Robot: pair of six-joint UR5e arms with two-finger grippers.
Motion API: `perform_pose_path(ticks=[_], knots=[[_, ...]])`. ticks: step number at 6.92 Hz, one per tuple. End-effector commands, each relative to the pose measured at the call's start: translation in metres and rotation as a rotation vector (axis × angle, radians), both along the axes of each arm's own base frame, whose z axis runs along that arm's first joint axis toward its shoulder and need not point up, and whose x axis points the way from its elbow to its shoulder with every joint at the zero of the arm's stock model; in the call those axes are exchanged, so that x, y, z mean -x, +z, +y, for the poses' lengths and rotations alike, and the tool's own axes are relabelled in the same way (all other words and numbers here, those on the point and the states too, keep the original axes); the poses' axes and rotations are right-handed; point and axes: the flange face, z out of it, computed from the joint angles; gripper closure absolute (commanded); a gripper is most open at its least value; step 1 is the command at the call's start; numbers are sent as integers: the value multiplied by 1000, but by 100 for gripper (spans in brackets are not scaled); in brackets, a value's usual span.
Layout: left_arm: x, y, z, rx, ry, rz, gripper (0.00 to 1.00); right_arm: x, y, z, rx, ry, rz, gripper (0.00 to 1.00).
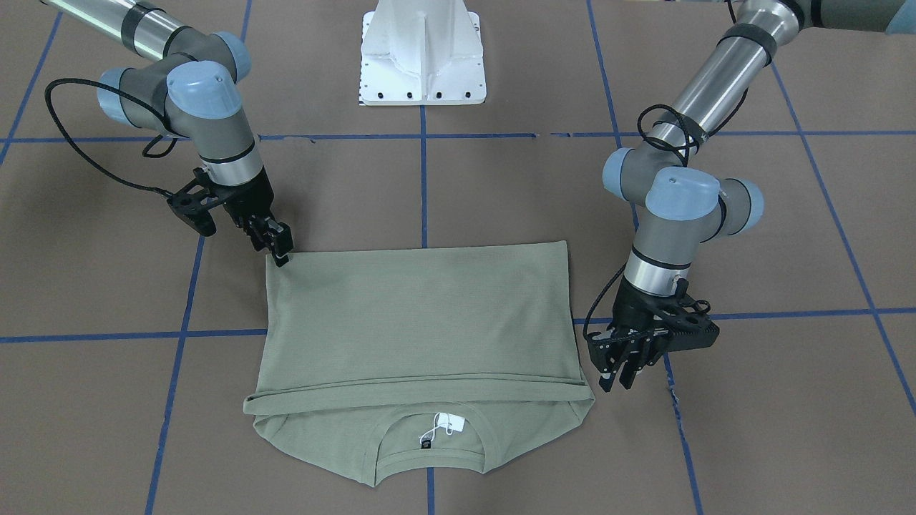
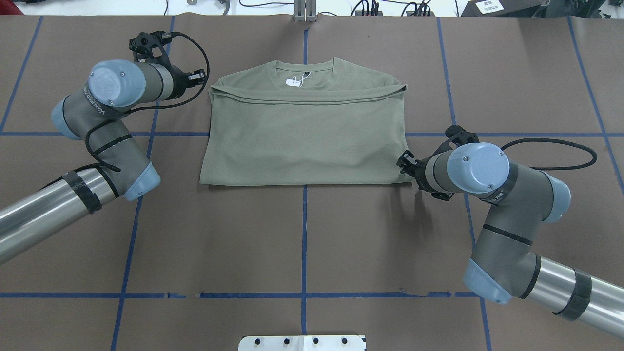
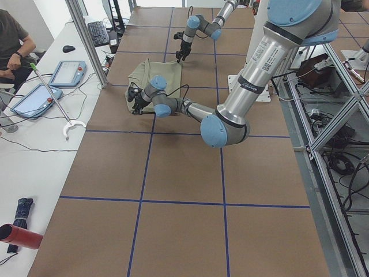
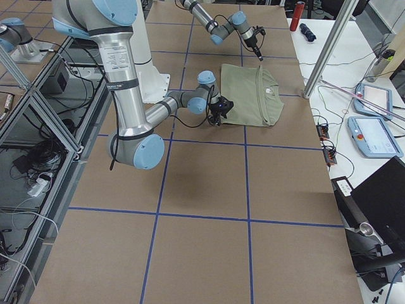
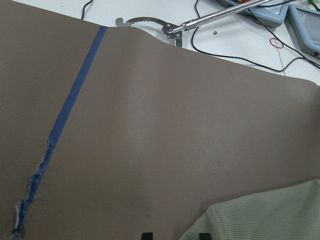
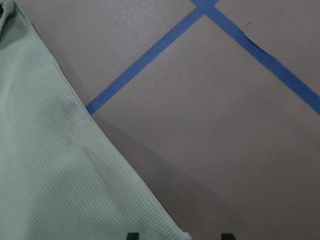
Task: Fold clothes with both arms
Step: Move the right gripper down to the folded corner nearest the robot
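Note:
The clothes are one sage-green shirt [image 1: 422, 315], lying folded flat on the brown table [image 2: 302, 234]. Its collar faces away from the robot, and a white hang tag [image 1: 449, 425] shows at the neck. My left gripper [image 1: 619, 375] hovers just off the shirt's far left corner. In the left wrist view its fingertips stand apart, with the corner of the shirt [image 5: 270, 215] beside them. My right gripper [image 1: 281, 252] is at the near right corner of the shirt [image 2: 304, 141]. The right wrist view shows its fingertips apart over the shirt's edge [image 6: 55, 165].
The white pedestal base [image 1: 422, 54] stands at the robot's side of the table. Blue tape lines [image 2: 304, 234] grid the brown surface. In the exterior left view, a bench past the far edge holds tablets [image 3: 66, 72] and a metal post [image 3: 86, 40], and a person is seated beside the bench.

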Motion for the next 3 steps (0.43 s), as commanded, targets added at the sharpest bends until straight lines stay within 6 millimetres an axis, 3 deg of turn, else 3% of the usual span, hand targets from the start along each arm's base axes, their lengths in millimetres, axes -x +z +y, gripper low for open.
perform_pose_path(ticks=[1, 3], knots=[[0, 0, 0, -1, 0, 1, 57, 0, -1, 0, -1, 2, -2, 100], [1, -8, 1, -11, 3, 12, 57, -5, -2, 0, -10, -1, -1, 100]])
